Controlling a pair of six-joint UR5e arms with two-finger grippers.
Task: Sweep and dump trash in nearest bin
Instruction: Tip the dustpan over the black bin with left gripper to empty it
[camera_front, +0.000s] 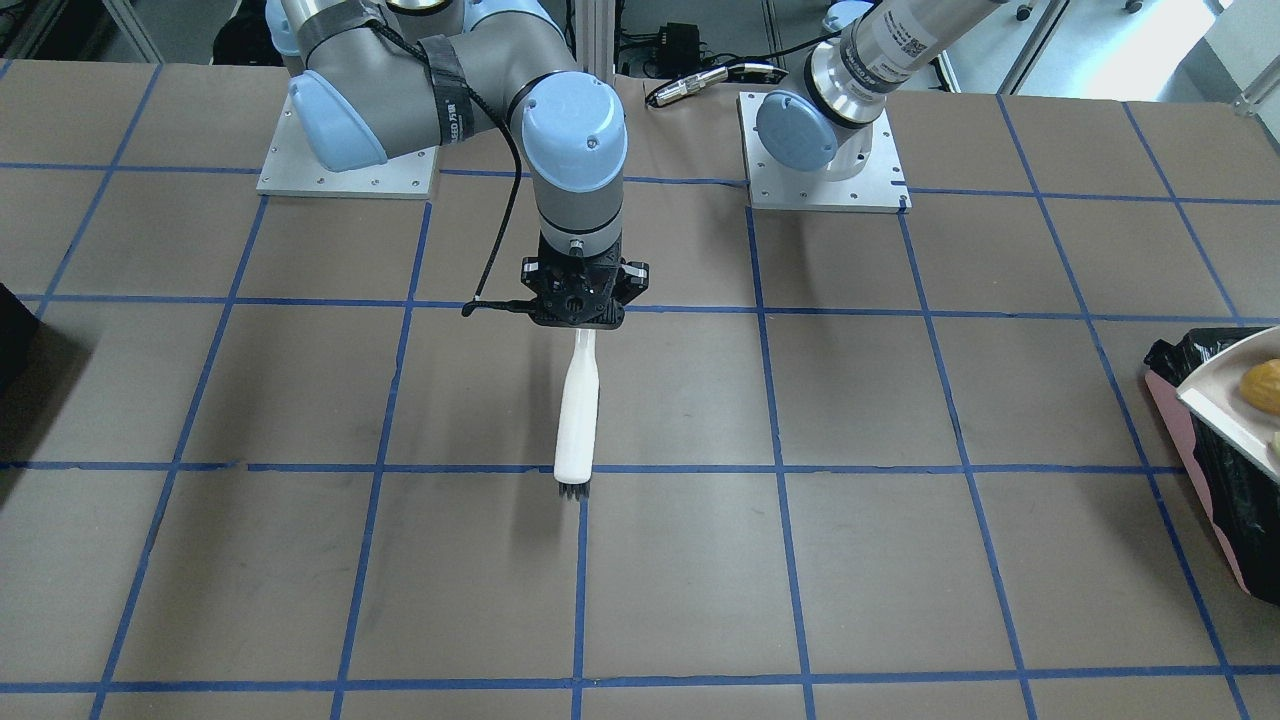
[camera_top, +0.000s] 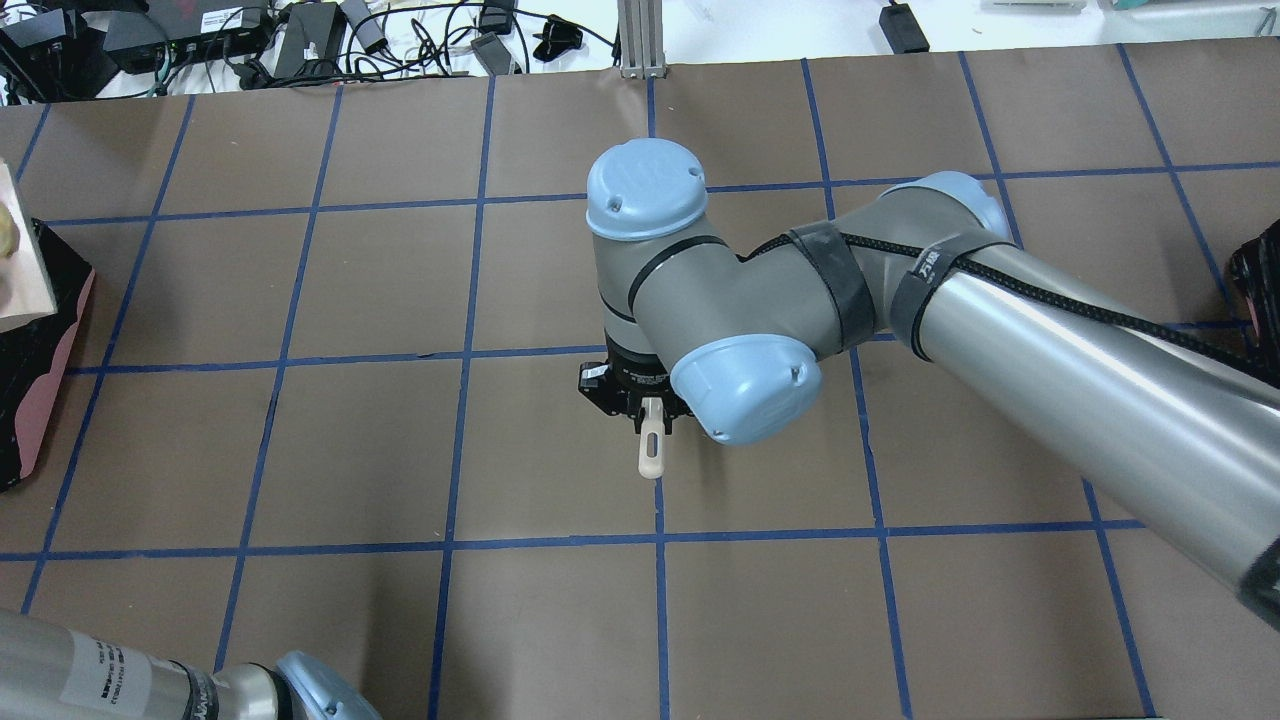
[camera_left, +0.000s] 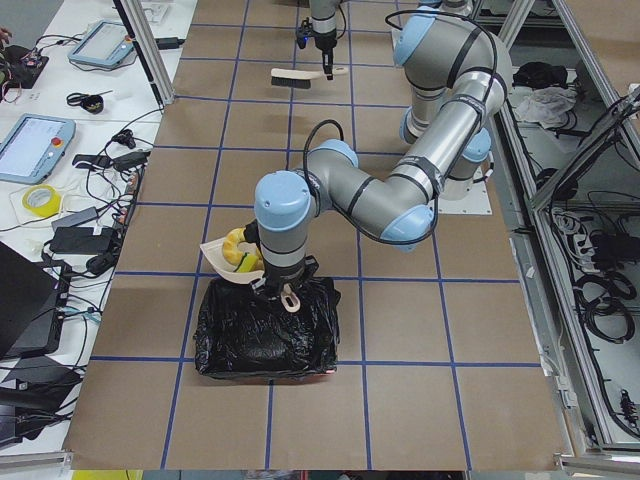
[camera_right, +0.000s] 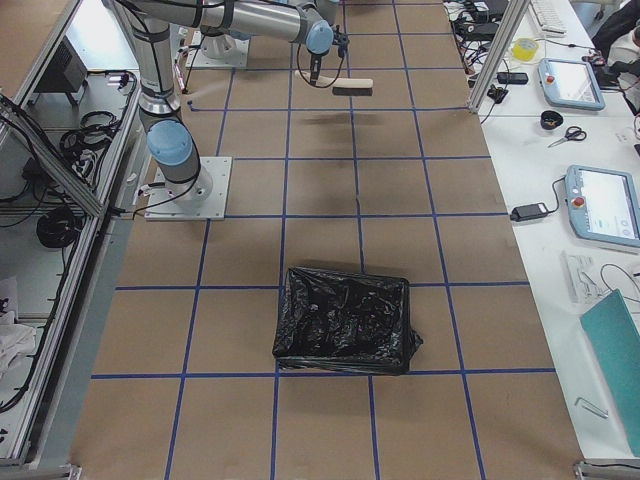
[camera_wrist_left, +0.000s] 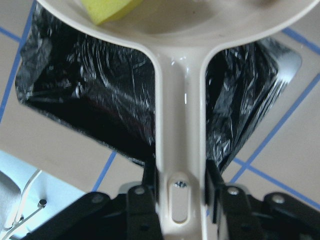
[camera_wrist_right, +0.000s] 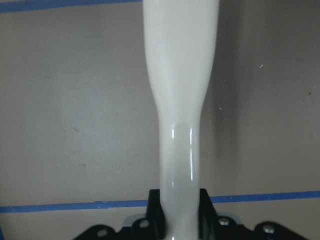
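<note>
The left gripper (camera_wrist_left: 181, 175) pinches the white plastic dustpan (camera_wrist_left: 200, 22) by its handle over the pink-sided, black-bag-lined bin (camera_left: 265, 335) at the worktop's left edge. The toy-food trash (camera_wrist_left: 110, 9) lies in the pan, ready for dumping. The right gripper (camera_wrist_right: 180, 200) clamps the white-handled brush (camera_front: 577, 410) mid-worktop, out of the way.

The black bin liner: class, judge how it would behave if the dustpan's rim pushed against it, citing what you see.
The bin liner would probably crumple and yield rather than resist: it looks thin, with loose crinkled folds. Its glossy highlights suggest a slippery surface, so the dustpan might slide over it. It likely weighs very little.
</note>
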